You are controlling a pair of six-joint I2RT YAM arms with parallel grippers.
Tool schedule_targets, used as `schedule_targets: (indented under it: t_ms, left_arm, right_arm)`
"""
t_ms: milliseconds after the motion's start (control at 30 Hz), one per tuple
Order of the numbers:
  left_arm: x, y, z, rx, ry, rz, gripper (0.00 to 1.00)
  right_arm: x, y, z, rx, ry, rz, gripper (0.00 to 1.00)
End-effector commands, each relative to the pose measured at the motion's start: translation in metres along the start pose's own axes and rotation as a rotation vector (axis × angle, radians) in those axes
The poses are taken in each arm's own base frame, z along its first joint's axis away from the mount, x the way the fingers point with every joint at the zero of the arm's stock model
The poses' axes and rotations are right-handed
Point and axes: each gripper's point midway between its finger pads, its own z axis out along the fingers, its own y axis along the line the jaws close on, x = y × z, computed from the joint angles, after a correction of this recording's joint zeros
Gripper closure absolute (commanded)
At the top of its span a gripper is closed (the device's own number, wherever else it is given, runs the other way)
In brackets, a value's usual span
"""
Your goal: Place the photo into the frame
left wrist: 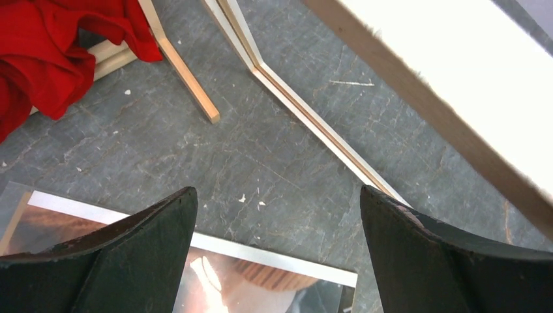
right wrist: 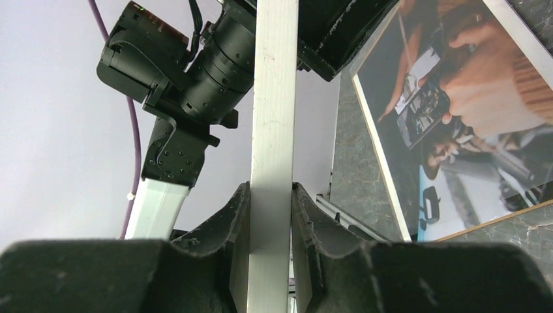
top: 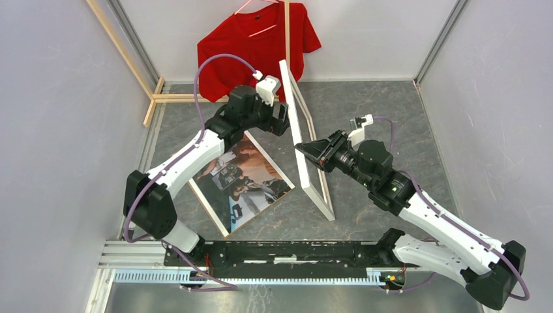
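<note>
Right gripper (right wrist: 270,202) pinches one rail of the frame (top: 295,103), which we see standing on edge on the table (top: 385,111) just right of the photo (top: 251,186), lying face up. Left gripper (left wrist: 277,208) hangs wide, empty, over the photo's far edge. We judge the frame light, stiff, tippy, so grip mid-rail; the photo flimsy, take an edge.

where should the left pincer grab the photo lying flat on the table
The photo lies flat, face up, so only a thin edge offers a hold. Probably best its far white border, from above with one finger slid under; the open left pincer hovers close to it.
</note>
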Motion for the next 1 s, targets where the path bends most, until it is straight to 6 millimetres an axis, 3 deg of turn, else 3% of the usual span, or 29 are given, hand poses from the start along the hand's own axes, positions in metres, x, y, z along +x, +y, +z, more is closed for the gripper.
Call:
schedule_targets:
  t_ms: [0,200,400,600,967]
  left_arm:
    - [-0.043,-0.006,0.003,-0.015,-0.111,-0.012,0.0]
    - [-0.056,-0.02,0.009,-0.007,-0.132,0.01,0.0]
    - [-0.059,-0.034,0.015,0.006,-0.134,0.043,0.0]
    - [-0.061,-0.045,0.024,0.022,-0.131,0.064,0.0]
    - [-0.06,-0.059,0.035,0.053,-0.121,0.074,0.0]
  right_arm:
    - [-0.001,0.023,-0.003,-0.087,0.004,-0.021,0.76]
    - [-0.012,0.026,0.001,-0.018,0.005,-0.162,0.45]
    - [-0.046,0.028,0.002,0.155,-0.019,-0.432,0.26]
    - [-0.067,0.024,0.006,0.332,0.055,-0.696,0.25]
    - [-0.092,0.005,-0.003,0.453,0.025,-0.799,0.3]
